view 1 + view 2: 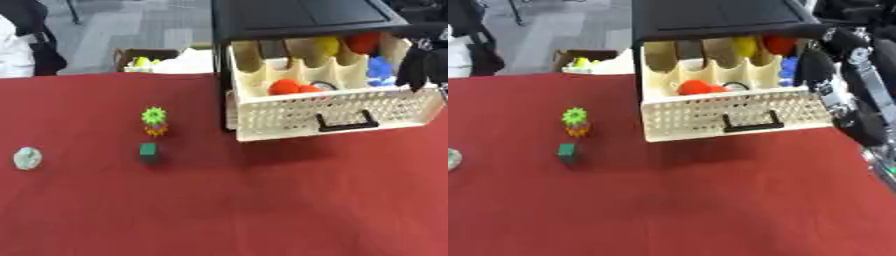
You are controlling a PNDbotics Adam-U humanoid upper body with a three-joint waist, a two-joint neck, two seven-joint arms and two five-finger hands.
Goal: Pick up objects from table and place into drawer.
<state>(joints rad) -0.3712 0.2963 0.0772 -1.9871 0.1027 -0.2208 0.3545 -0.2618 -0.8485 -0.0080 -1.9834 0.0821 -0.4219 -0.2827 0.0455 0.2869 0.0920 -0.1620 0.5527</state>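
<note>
Fingers: right hand dark, hanging down over right end of drawer; curl or spread not readable; nothing visibly held.
Left hand: not in either view.
Drawer: pulled open from black cabinet, divided into compartments; already holds red ball, yellow item, blue item, another red piece at back.
Left to pick: green spiky toy on orange base, left of drawer; dark green block just nearer than toy; pale round thing well left of drawer, near table edge.
Step, judged: hand at drawer, likely finishing a drop.
Advice: lift clear of dividers before swinging left; take spiky toy first, closest to drawer; approach from above, avoid knocking block beside it.
Risk: toy tall on small base, likely to tip if nudged.
</note>
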